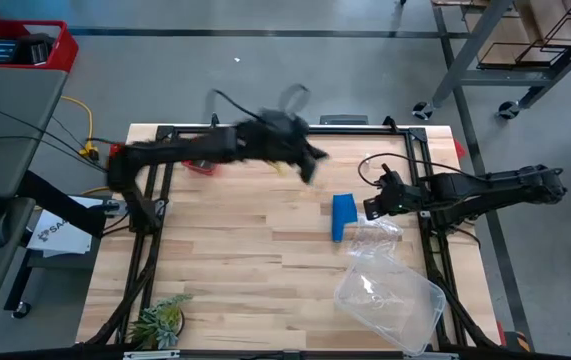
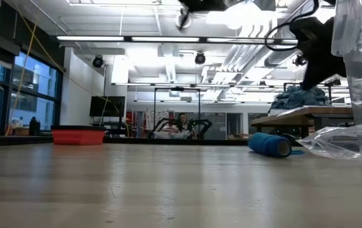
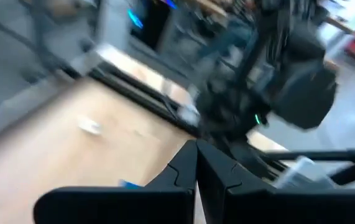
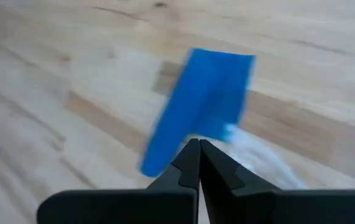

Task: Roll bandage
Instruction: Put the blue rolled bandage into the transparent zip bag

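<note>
My right gripper (image 4: 198, 144) is fully closed with nothing in it, hanging just beside the bandage (image 1: 342, 215), which lies on the wooden surface (image 1: 245, 260) right of centre as a short blue strip, partly rolled with a stubby roll end showing in the low view. My left gripper (image 3: 196, 149) is likewise closed and empty, raised over the far middle of the surface, well apart from the bandage. A clear plastic bag (image 1: 390, 290) lies touching or just beside the bandage, toward the near right corner; a small red tray (image 2: 78, 135) sits at the far left.
</note>
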